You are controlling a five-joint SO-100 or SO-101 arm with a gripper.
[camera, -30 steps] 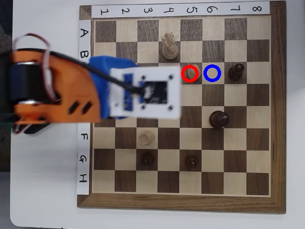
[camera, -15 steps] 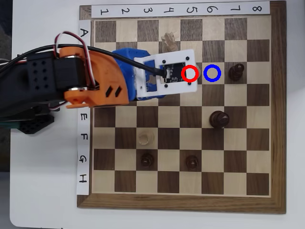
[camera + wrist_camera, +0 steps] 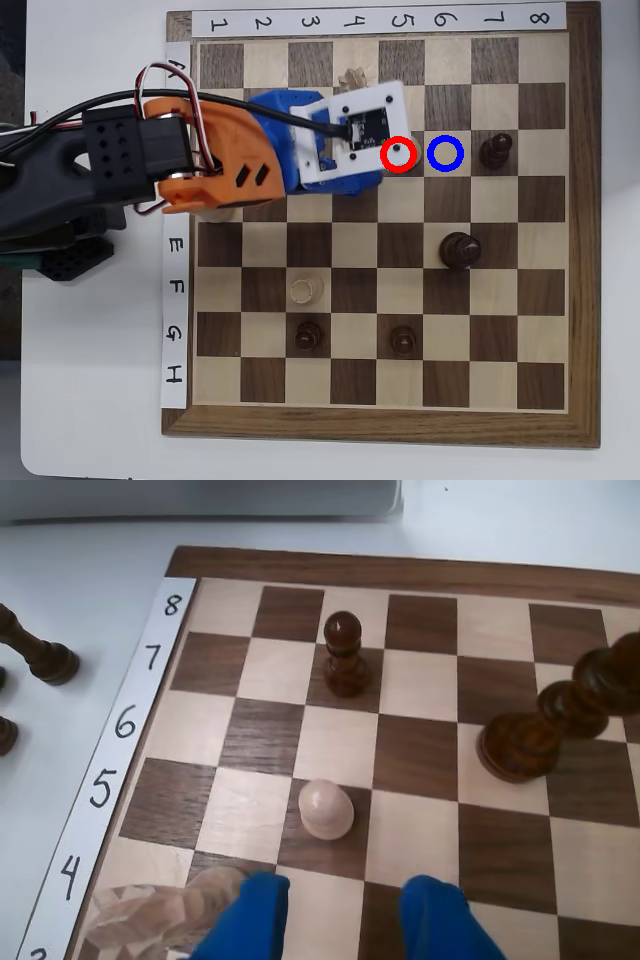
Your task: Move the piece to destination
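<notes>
Pawn just ahead of tool

piece: pale wood, smooth, matt
dark pawn: brown wood, glossy
board: wood, satin
gripper: blue plastic fingers, matt
label strip: white paper

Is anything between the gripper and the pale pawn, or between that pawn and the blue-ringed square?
Nothing visible. In the wrist view the pale pawn stands just ahead of the open gripper, bare board between. The blue-ringed square next to it is empty; the dark pawn stands one square beyond.
</notes>
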